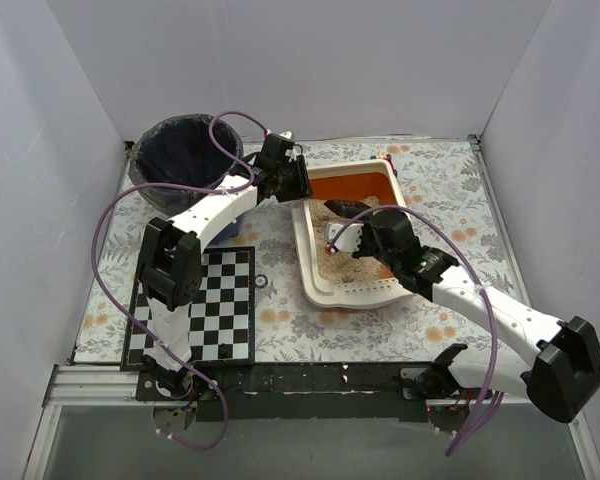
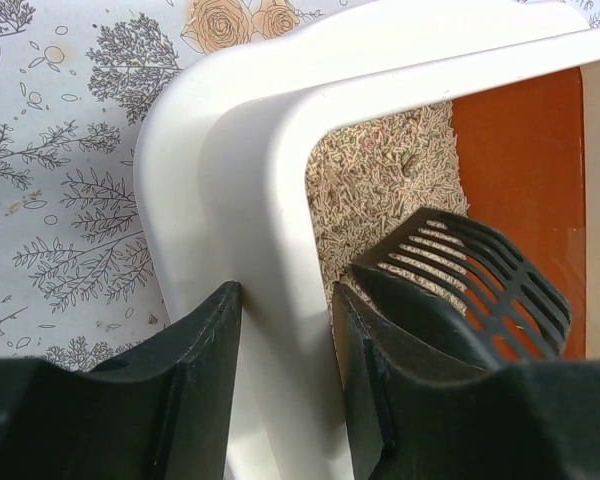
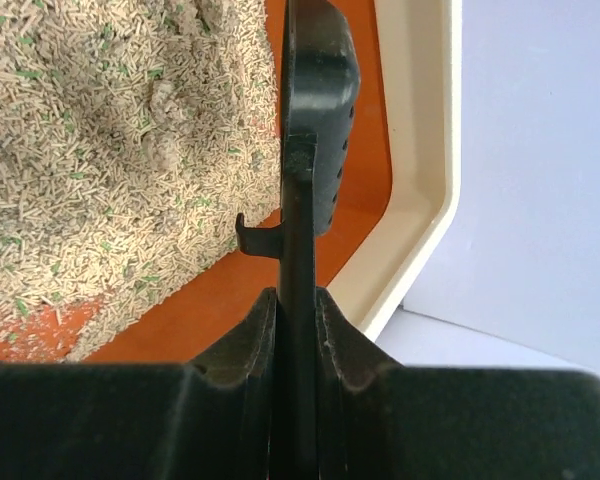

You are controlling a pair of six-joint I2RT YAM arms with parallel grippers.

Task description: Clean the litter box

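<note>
The cream-white litter box (image 1: 308,255) lies in the middle of the table. Its beige litter (image 1: 355,268) is heaped toward the near end, and the orange floor (image 1: 352,185) is bare at the far end. My left gripper (image 2: 285,300) is shut on the box's side wall (image 2: 240,150) near the far left corner, one finger outside and one inside. My right gripper (image 3: 298,300) is shut on the handle of a dark slotted scoop (image 3: 316,120). The scoop's head (image 2: 480,280) hangs over the litter beside the bare floor. From above, the scoop (image 1: 345,207) points toward the left gripper (image 1: 285,185).
A round blue bin with a dark bag (image 1: 185,150) stands at the back left, just behind the left arm. A black-and-white checkered mat (image 1: 220,310) lies at the front left, a small ring (image 1: 262,282) by its corner. White walls close in three sides.
</note>
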